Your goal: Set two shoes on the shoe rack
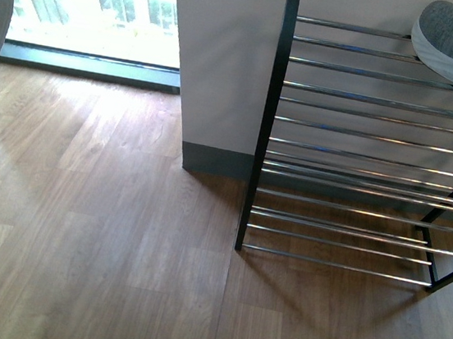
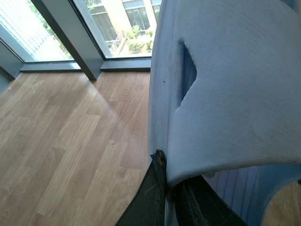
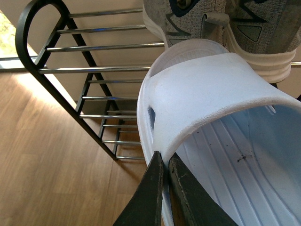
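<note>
Two blue slides gripped near shoe rack (image 1: 355,136)
The left gripper (image 2: 168,178) clamps one slide (image 2: 235,84) over the floor (image 2: 70,141); right gripper (image 3: 164,157) clamps the other slide (image 3: 211,94) beside grey sneakers (image 3: 188,19) at the rack's top right end

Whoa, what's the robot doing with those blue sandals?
It is putting shoes away. The right gripper pinches a pale blue slide by its strap edge, holding it up close to the shoe rack, next to the grey sneakers already sitting on the top rods. The left gripper holds the second pale blue slide over the wooden floor near the window. Neither slide is on the rack yet.
</note>
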Robot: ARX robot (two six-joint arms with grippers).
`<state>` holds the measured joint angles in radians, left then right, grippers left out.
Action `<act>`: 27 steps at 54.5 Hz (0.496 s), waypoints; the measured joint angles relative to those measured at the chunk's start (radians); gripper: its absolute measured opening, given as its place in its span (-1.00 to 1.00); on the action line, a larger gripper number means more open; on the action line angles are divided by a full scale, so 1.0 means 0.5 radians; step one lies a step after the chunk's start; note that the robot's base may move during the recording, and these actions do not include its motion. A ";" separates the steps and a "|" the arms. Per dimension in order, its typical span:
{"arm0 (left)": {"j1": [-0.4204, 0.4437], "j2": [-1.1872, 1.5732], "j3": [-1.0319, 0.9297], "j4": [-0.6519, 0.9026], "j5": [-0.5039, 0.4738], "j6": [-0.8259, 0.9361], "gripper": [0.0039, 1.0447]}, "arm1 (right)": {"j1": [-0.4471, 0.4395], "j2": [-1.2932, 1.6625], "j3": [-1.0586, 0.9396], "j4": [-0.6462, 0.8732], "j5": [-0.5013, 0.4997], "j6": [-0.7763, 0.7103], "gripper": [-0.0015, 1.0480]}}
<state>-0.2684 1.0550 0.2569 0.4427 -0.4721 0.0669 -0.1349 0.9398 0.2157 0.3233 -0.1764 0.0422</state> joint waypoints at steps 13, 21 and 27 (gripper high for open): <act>0.000 0.000 0.000 0.000 0.000 0.001 -0.96 | -0.133 0.036 -0.077 0.429 -0.473 -0.081 -0.97; 0.000 0.000 0.000 0.000 -0.001 0.000 -0.96 | -0.315 -0.085 0.012 0.163 -0.561 -0.124 -0.97; 0.000 0.000 0.000 0.000 0.000 0.001 -0.96 | -0.372 -0.225 0.124 -0.040 -0.590 -0.085 -0.97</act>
<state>-0.2684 1.0550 0.2569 0.4427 -0.4721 0.0673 -0.3210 0.8272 0.2775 0.3035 -0.4713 -0.0006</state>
